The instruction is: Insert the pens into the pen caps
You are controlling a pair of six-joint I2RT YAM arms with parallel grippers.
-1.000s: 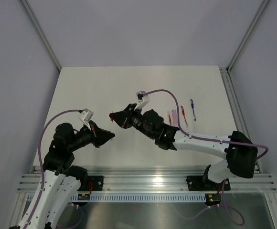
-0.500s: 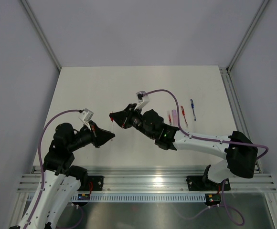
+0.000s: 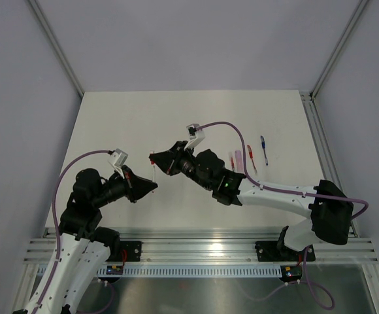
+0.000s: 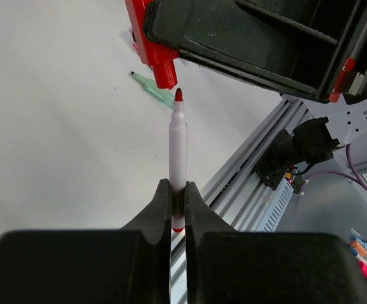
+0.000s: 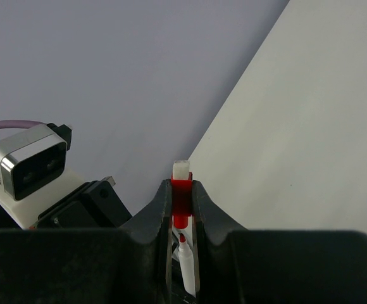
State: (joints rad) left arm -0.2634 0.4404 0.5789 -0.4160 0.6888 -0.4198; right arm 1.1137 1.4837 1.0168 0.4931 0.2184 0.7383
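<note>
My left gripper [image 4: 178,196] is shut on the lower end of a white-barrelled red pen [image 4: 178,145], which stands upright with its red tip on top. Just above that tip hangs a red pen cap [image 4: 161,66] with its open end facing down; tip and cap are a small gap apart. My right gripper [image 5: 181,190] is shut on this red cap [image 5: 181,199], and the pen's tip [image 5: 183,244] shows right below it. From above, the two grippers [image 3: 154,186] [image 3: 153,159] meet over the table's left middle, the pen [image 3: 153,173] between them.
A pale green pen [image 4: 155,90] lies on the table beyond the cap. Red, pink and blue pens [image 3: 249,157] lie in a row at the right of the table [image 3: 124,124]. The rail [image 3: 196,252] runs along the near edge.
</note>
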